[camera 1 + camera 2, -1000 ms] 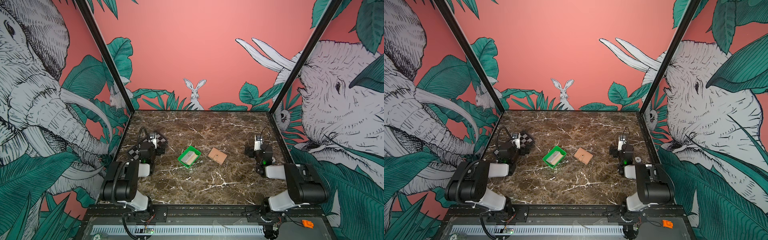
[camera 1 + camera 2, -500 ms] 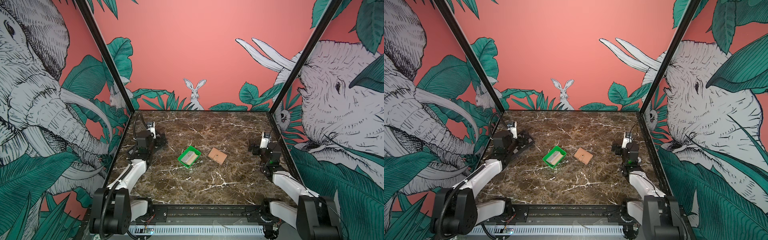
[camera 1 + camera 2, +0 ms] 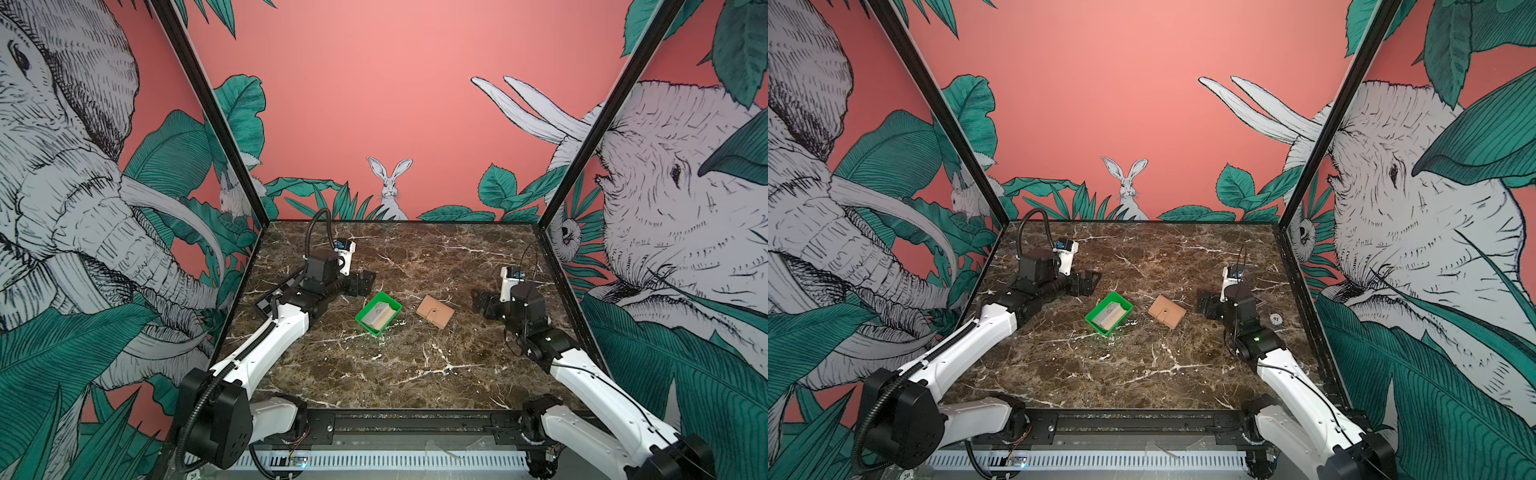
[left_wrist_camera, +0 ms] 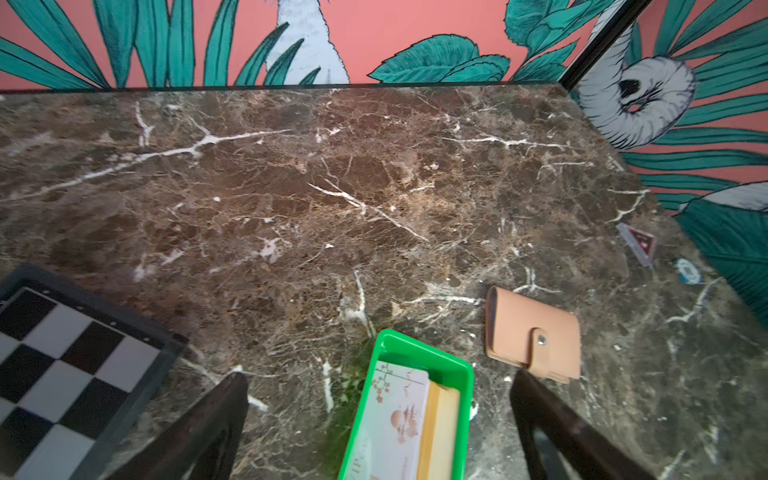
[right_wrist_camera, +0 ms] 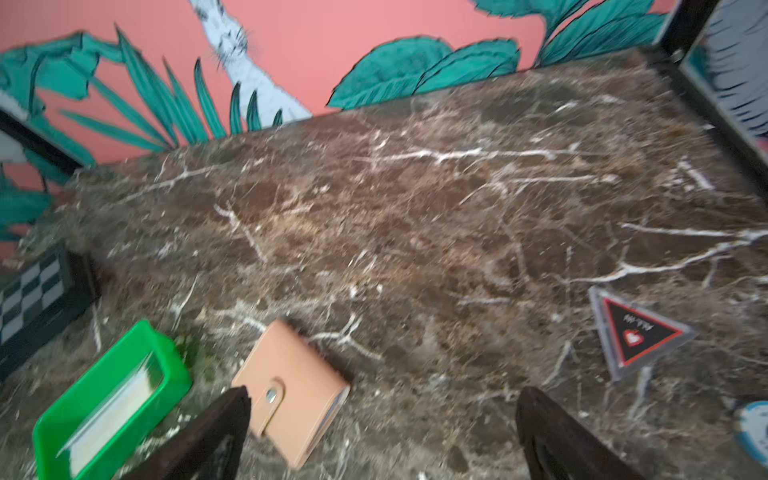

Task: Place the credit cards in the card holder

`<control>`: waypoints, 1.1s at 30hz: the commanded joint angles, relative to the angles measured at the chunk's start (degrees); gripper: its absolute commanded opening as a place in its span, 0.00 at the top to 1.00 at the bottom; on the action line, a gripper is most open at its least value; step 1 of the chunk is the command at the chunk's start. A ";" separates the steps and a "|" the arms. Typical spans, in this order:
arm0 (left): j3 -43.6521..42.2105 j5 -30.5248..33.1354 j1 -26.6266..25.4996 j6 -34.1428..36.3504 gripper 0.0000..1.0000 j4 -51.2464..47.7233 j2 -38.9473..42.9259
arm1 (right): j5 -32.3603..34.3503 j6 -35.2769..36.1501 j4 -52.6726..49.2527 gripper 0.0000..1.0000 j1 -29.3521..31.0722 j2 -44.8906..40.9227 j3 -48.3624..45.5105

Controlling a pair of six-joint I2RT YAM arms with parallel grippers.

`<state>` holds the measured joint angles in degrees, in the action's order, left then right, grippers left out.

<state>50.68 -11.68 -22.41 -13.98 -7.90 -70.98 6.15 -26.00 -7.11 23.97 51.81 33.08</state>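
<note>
While both of your arms hang over the brown marble table [image 3: 415,374], nothing is being gripped. Your left tool [image 3: 360,284] sits just above and behind the green tray [image 3: 363,325], jaws spread wide and empty, and in the left wrist view you can see its two dark fingers [image 4: 199,432] straddling the near end of that tray. Your right tool [image 3: 481,302] is spread wide too, holding nothing, off to the right of the card holder [image 3: 434,311] and not touching it.

The credit cards [image 3: 379,313] are stacked inside the green tray, standing on edge and leaning. A pale one with a little pink print faces the left wrist camera, with a yellowish one [image 4: 440,428] right behind it. The card holder lies flat on the table just right of the tray, close but apart from it, snapped shut with the tab and round button facing up. In both top views it sits between the tray and your right tool.

Other stuff around: a black-and-white checkered board [image 4: 62,374] under your left arm on the left side of the table, a clear triangular piece with a black and red inset [image 5: 636,336], and a small round pale-blue chip [image 3: 1276,318], both near the right edge of the table.
</note>
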 commanded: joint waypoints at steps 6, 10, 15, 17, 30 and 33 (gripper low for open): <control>1.52 -3.41 -0.62 -10.43 0.01 -2.84 -1.41 | 3.97 -10.76 -9.89 0.02 8.68 2.86 3.04; 1.67 -4.62 -0.69 -10.13 0.01 -3.23 -1.38 | 4.91 -12.16 -10.90 0.02 11.91 6.03 3.92; -1.76 -6.77 -0.61 -10.57 0.01 3.65 -0.19 | -0.70 -14.07 -6.23 0.15 12.33 9.82 2.88; -1.76 -7.76 -0.61 -10.58 0.01 4.22 -0.37 | -3.81 -14.99 -4.36 0.16 12.49 11.76 2.67; -1.02 -14.77 -0.62 -13.62 0.01 6.11 -3.20 | -11.64 -16.78 2.10 0.26 15.68 18.18 1.70; -0.79 -14.65 -0.55 -13.20 0.01 5.43 -3.03 | -13.37 -16.75 2.98 0.27 16.26 19.09 1.77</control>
<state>49.93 -25.12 -22.85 -26.81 -3.29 -74.56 -4.80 -42.15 -6.94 39.57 70.37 35.51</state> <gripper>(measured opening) 0.991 0.729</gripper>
